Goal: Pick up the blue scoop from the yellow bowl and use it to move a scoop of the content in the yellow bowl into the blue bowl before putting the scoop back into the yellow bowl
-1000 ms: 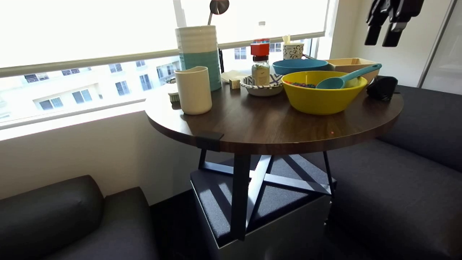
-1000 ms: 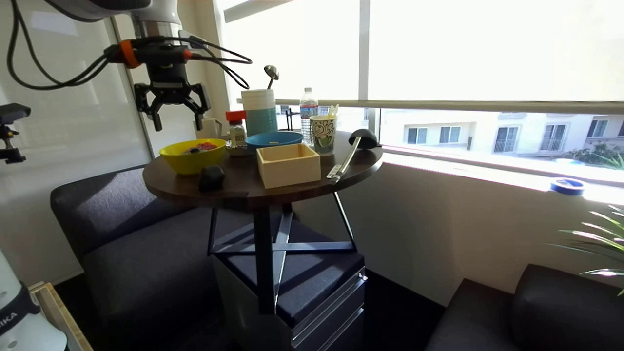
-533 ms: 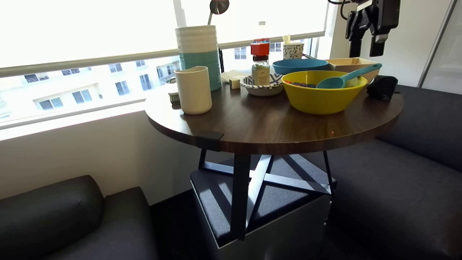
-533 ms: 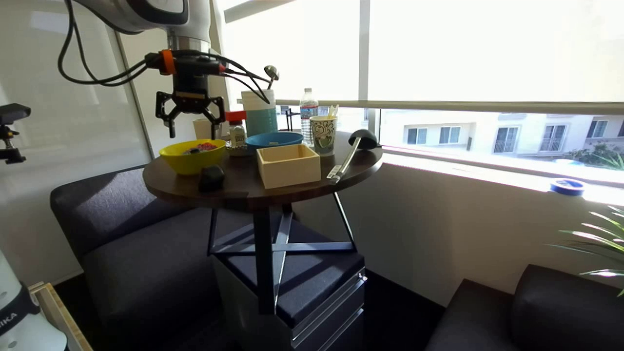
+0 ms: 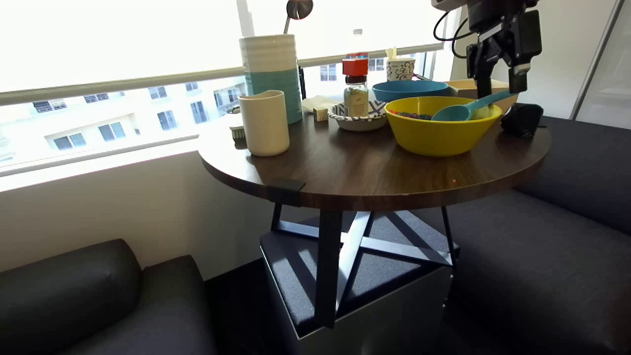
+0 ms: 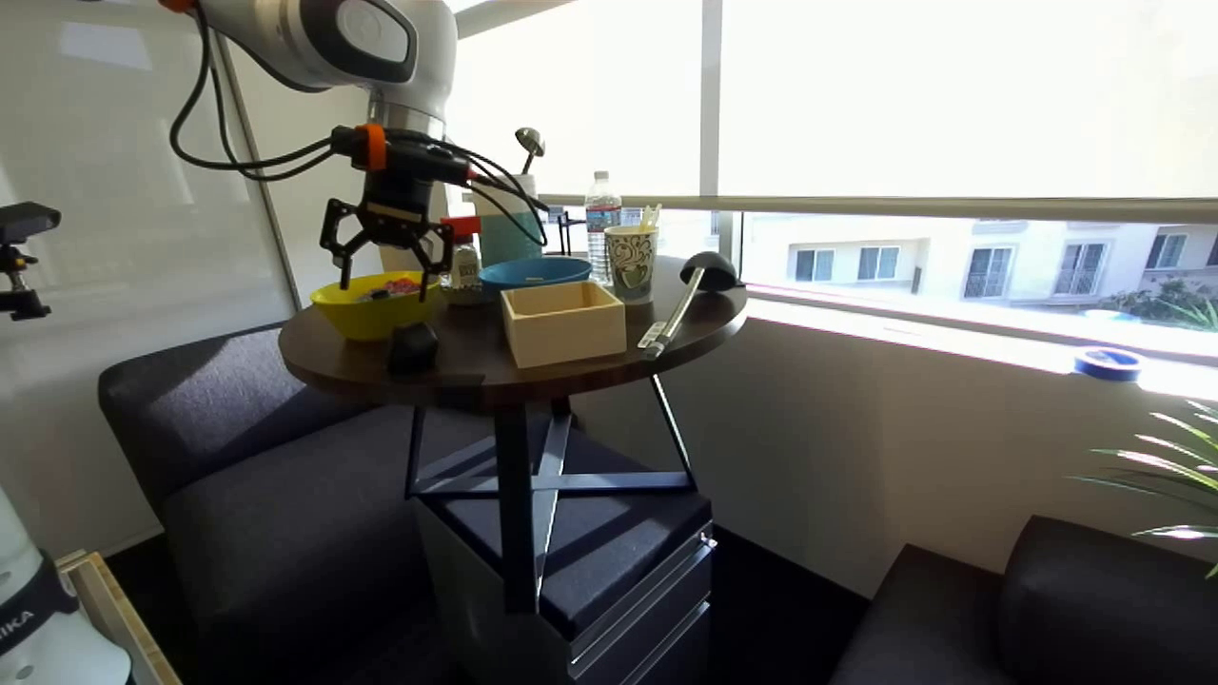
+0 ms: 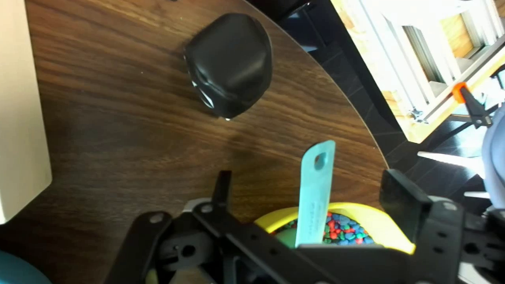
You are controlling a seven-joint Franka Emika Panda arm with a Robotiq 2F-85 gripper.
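In my wrist view, the black two-fingered metal gripper [image 7: 309, 189] hides much of the bright yellow round bowl [image 7: 388, 232] and most of the cup of the light teal plastic scoop [image 7: 315, 195]; I find the lettering on its handle too blurred to read. That view's edges cut off the pale rectangular wooden box [image 7: 19, 118] and the round teal-blue bowl [image 7: 17, 272]. In an exterior view, a black finger [image 5: 518, 79] covers the handle's end. The top edge crops my white jointed arm [image 6: 433, 67] in both exterior views.
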